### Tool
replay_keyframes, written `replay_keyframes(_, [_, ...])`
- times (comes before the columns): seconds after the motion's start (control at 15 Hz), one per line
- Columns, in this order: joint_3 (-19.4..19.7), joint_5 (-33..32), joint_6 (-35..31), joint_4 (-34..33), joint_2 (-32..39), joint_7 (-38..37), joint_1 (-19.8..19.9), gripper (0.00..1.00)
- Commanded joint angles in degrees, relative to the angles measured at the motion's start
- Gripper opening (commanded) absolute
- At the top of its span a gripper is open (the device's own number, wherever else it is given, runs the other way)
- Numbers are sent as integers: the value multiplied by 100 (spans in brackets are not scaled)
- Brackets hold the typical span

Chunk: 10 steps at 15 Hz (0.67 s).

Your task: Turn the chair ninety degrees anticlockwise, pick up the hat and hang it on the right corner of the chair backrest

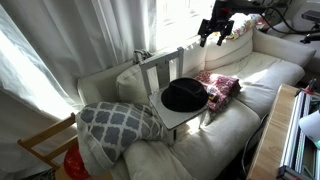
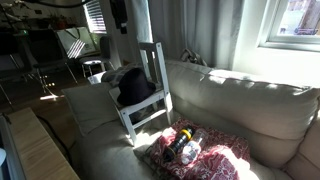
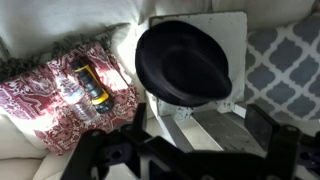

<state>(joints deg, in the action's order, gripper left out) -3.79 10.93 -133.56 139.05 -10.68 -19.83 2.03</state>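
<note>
Chair [image 1: 160,72] is stood on the sofa [image 1: 262,72], with the hat [image 1: 185,95] laid on its seat. Gripper [image 1: 214,32] is held high over the sofa back, well apart from the chair. In the wrist view its fingers [image 3: 115,152] are seen spread, nothing between them. Step in hand is judged to be the chair turn, not yet begun. A backrest post should be gripped low and the turn made slowly (soft cushions, chair may tip) — otherwise the hat could be slid off toward the red cloth [image 1: 222,85].
</note>
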Motion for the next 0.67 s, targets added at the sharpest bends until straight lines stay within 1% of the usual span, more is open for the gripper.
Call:
replay_keyframes(0.0, [-448, -240, -624, -802, 1052, -1576, 86, 100])
replay_keyframes(0.07, [-528, -451, -732, -1018, 1298, -2023, 144, 100])
replay_keyframes(0.13, [-295, -707, -826, -1203, 1528, -2452, -81, 100])
replay_keyframes(0.2, [-227, -963, -801, -1375, 1712, -2883, -131, 100])
replay_keyframes(0.4, [44, -1522, -543, -1997, 2271, -4113, -380, 100])
replay_keyframes(0.53, [189, -1639, -313, -2389, 2571, -4883, -606, 100])
replay_keyframes(0.6, [155, -1360, -625, -1888, 2175, -4119, -475, 100])
